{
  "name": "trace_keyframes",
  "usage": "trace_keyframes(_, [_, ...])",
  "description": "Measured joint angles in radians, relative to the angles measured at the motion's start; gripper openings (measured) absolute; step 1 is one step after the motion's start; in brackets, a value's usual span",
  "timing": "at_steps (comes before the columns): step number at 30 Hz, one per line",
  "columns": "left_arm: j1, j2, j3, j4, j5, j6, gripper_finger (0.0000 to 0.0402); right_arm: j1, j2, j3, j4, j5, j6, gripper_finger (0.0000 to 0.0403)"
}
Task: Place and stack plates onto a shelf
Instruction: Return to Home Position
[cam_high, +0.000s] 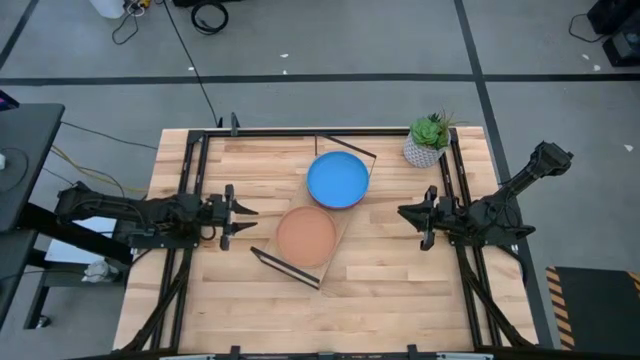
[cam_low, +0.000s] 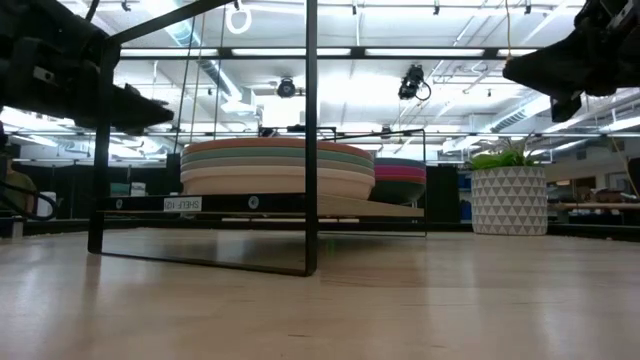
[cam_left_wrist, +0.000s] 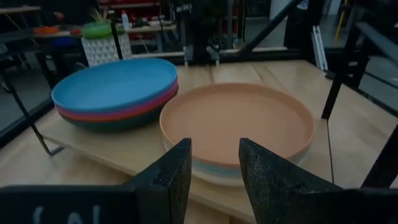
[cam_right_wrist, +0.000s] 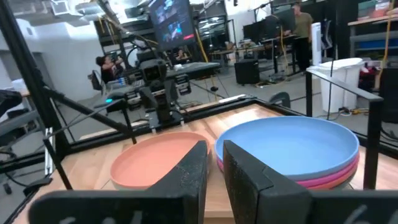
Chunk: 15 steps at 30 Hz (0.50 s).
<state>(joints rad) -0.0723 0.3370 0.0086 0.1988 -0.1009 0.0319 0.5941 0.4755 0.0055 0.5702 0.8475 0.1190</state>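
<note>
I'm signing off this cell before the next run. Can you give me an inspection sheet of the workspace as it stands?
Surface: slatted wooden table, carrying the shelf and a plant.
Job's things: shelf set at an angle mid-table, with two stacks of plates on it. The blue plate tops one stack and the terracotta plate tops the other.
Clutter: potted plant at the table's upper right corner in the high view.
Grippers: left gripper and right gripper are both open and empty, on either side of the shelf and apart from it.
Cables: black cable runs across the floor to the table.
Surroundings: people in the room beyond.
</note>
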Motion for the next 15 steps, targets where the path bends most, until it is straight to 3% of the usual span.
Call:
trace_keyframes(6, [0.000,-0.018,0.000,0.005,0.001,0.021,0.0141,0.000,0.002,0.000,0.003,-0.039,0.001,0.0057])
trace_keyframes(15, [0.000,-0.017,-0.001,0.011,0.001,-0.321,0.0141,0.000,0.002,0.000,0.003,-0.063,0.001,0.0059])
